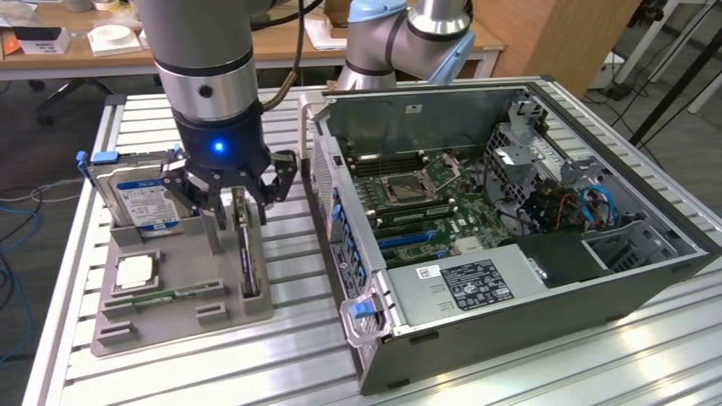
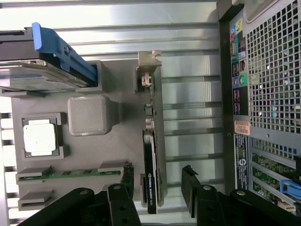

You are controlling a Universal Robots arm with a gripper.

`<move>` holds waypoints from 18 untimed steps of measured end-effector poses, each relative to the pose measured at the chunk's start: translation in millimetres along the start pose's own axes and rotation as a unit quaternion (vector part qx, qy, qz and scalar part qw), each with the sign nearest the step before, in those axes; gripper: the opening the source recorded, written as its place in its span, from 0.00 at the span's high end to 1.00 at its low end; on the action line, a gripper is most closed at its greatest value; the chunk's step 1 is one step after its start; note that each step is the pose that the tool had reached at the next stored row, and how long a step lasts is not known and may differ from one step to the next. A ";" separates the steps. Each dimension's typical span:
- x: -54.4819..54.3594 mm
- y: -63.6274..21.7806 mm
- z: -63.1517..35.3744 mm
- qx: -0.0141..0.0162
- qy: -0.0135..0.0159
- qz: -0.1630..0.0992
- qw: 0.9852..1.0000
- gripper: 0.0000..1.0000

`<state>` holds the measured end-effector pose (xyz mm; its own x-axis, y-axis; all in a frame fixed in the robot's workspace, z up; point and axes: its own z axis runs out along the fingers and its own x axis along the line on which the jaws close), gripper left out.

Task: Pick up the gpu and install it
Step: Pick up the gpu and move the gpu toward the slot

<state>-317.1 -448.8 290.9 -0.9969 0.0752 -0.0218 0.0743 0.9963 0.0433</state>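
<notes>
The pincer (image 1: pixel 239 213) (image 2: pixel 159 183) stands wide apart and grasps nothing; it hangs over the gpu (image 1: pixel 249 258) (image 2: pixel 150 181) with one of its fingers (image 2: pixel 128 178) on each side of the card; in the wrist view bare gaps show between the fingers and the card, so nothing touches.

The gpu stands on its long edge in a slot of the grey holder (image 1: pixel 169 320) (image 2: pixel 122 136); its long axis runs parallel to the wall of the computer case (image 1: pixel 631 283) (image 2: pixel 277 70) that faces the holder; the silver bracket (image 2: pixel 149 63) points to the tabletop's far edge in the exterior view, the dark end to the near edge.

The holder lies by the tabletop's edge on the exterior view's left, just beside the case; it also carries a hard drive (image 1: pixel 141 199) (image 2: pixel 28 75) standing at its far end, a square processor (image 1: pixel 134 271) (image 2: pixel 40 137) and a green memory stick (image 1: pixel 175 296) (image 2: pixel 70 174).

The tabletop (image 1: pixel 564 372) (image 2: pixel 188 42) is ribbed aluminium; the case lies on its side, open, with the motherboard (image 1: pixel 418 203) showing; behind it are wooden desks (image 1: pixel 68 59), and blue cable (image 1: pixel 17 220) trails on the dark floor.
</notes>
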 end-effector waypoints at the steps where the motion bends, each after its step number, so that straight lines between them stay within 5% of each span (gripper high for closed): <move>1: 0.0 0.0 0.6 0.000 0.000 0.000 1.000 0.47; 18: 3.6 -0.7 16.7 0.003 0.000 0.000 1.000 0.47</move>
<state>-320.3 -448.5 274.1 -0.9969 0.0751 -0.0222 0.0743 0.9965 0.0377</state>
